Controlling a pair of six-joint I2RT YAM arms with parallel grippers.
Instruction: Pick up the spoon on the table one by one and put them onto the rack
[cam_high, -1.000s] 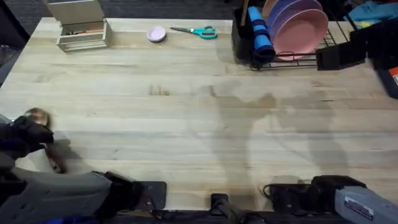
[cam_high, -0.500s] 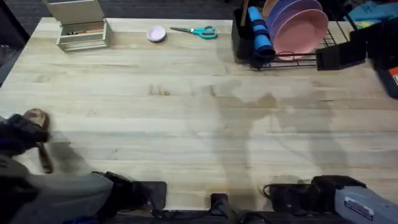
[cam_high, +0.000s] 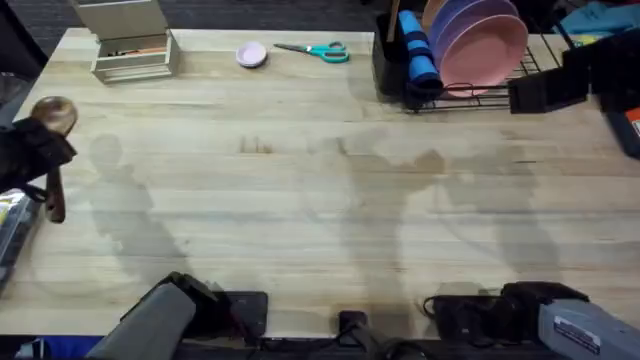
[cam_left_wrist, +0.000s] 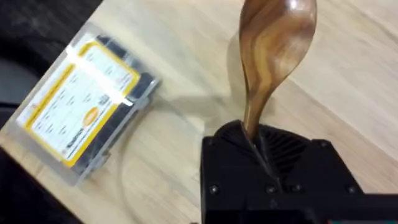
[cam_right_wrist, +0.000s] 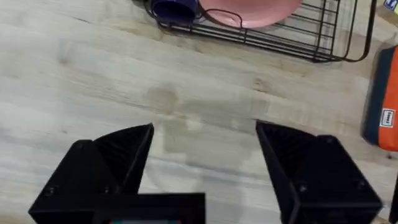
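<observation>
One spoon pinched in left hand; right hand spread.

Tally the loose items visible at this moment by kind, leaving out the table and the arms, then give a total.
Wooden spoon, held in the left gripper: 1
Scissors: 1
Beige box: 1
Small pink round item: 1
Black wire rack: 1
Plates in the rack: at least 2, overlapping
Blue roll: 1
Labelled plastic case: 1
Total: at least 9
</observation>
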